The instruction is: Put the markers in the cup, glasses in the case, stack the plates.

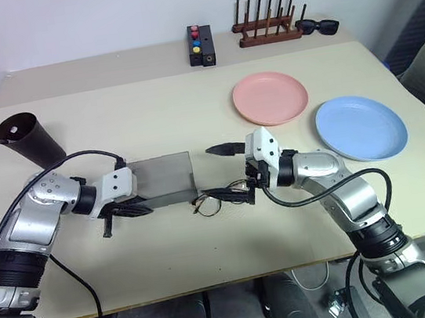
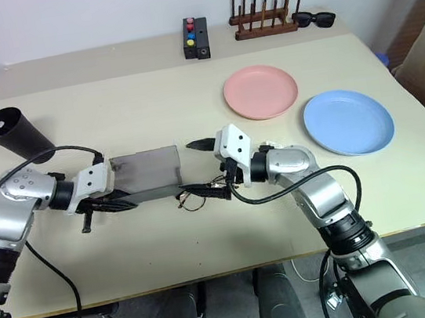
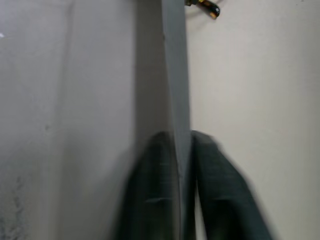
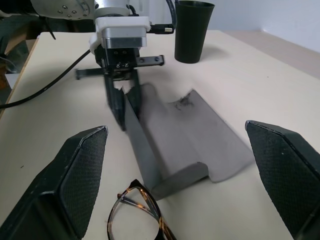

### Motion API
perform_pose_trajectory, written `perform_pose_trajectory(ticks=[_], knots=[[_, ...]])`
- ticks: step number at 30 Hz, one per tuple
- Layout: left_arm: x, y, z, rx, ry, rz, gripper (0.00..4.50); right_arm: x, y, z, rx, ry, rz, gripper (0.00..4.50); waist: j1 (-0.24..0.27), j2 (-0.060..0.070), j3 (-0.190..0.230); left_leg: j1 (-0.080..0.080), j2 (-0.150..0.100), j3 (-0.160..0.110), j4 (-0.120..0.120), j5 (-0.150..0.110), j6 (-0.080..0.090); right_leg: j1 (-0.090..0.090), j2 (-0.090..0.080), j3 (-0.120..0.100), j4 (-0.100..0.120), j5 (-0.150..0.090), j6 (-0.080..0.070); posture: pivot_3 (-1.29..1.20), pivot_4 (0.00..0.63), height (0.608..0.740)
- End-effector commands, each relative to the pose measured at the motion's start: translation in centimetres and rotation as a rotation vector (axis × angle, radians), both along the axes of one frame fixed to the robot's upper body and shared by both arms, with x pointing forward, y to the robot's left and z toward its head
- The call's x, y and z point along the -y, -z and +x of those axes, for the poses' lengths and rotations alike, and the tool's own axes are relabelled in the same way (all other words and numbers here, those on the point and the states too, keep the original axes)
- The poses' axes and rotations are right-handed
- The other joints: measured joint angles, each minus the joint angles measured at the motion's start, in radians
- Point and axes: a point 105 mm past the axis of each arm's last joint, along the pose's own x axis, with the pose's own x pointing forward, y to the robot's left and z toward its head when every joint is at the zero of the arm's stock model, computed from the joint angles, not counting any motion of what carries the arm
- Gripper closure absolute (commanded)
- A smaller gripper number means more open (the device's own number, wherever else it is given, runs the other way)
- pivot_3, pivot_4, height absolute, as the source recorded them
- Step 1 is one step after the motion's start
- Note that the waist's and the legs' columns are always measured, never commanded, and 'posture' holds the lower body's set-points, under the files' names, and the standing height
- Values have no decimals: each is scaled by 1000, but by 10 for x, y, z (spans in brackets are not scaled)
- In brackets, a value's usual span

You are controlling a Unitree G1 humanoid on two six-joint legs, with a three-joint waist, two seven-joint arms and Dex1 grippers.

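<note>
The case (image 4: 180, 135) lies open near the middle of the tabletop (image 1: 171, 260), and the left claw (image 4: 120, 102) has its two fingers closed on one thin wall of it, one finger each side. The right claw (image 1: 230, 170) stands wide apart and holds nothing, hanging just over the glasses (image 4: 137, 210), which sit on the tabletop touching or nearly touching the case's open end. From the case, the cup (image 1: 29, 139) stands at about 10 o'clock, the pink plate (image 1: 270, 97) at 2 o'clock and the blue plate (image 1: 361, 127) at 3 o'clock, side by side and not stacked.

The risk I see is in the left grip: a pinch on one thin edge may let the case pivot or slide if the glasses are pushed against it, and the lid could swing. The wire frame lies flat and low, so the right claw may scrape the tabletop, or close on a lens and skid off.

Much of the frame sits under the right claw in the head views (one rim and a temple show in its wrist view). I cannot make out the markers; whether they are in the cup is hidden by its wall
</note>
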Motion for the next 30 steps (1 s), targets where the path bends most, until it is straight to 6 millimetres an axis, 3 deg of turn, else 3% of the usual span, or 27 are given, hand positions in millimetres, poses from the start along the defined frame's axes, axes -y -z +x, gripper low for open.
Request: perform_pose_trajectory(ticks=[1,6,10,12,14,15,23,30], knots=[[0,-10,5,42,-22,-25,1978,3,-14,-3,59,-2,23,0,0,0,0,0,0,0,0,0,0,0,0,0,0,0,0,0,150,739],[-5,-33,14,98,-84,-119,1978,12,-14,-3,58,19,2,0,1,0,0,0,0,0,0,0,0,0,0,0,0,0,0,0,150,739],[6,-67,18,119,-107,-288,1978,23,-9,-3,50,47,-31,0,3,0,0,0,0,0,1,0,0,0,0,0,0,0,1,0,150,739],[18,-73,14,118,-72,-316,1092,28,-7,-4,47,60,-49,0,2,0,0,0,0,0,1,0,0,0,0,0,0,0,1,0,150,739],[28,-72,9,125,-29,-307,171,32,-5,-4,45,70,-69,0,1,0,0,0,0,0,1,0,0,0,0,0,0,1,1,0,150,739],[33,-71,8,127,-12,-301,79,35,-3,-4,46,74,-86,0,1,0,0,0,0,0,0,0,0,0,0,0,0,0,1,0,150,739],[48,-57,8,130,29,-270,79,41,6,-3,98,76,-207,0,-1,0,0,0,0,0,0,0,0,0,0,0,0,0,1,0,150,739],[91,-52,1,80,163,-290,79,44,16,-7,70,69,-242,0,10,0,0,-1,0,0,2,0,0,1,0,0,0,0,1,0,150,739]])
